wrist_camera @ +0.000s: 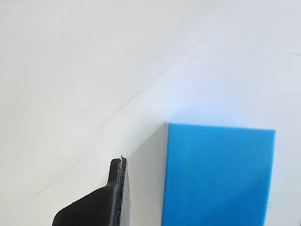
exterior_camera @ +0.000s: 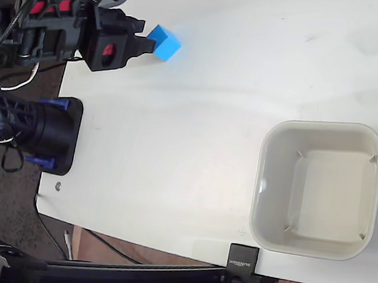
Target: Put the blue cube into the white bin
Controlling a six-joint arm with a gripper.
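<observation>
blue cube (exterior_camera: 164,43) sits on the white table (exterior_camera: 197,129) in the upper left of the fixed view, far from the white bin (exterior_camera: 317,188) at lower right. arm reaches in low from the left edge, gripper (exterior_camera: 144,42) right at the cube. wrist view shows one black finger (wrist_camera: 101,202) beside the cube (wrist_camera: 218,174), with a gap; i cannot tell the fingers' spread.

Bare white table (exterior_camera: 197,129) open between the blue cube (exterior_camera: 164,43) at upper left and the white bin (exterior_camera: 317,187) at lower right of the fixed view, black arm base (exterior_camera: 48,133) at left edge, black clamp (exterior_camera: 242,280) beside bin's lower rim, bin interior unobstructed.
</observation>
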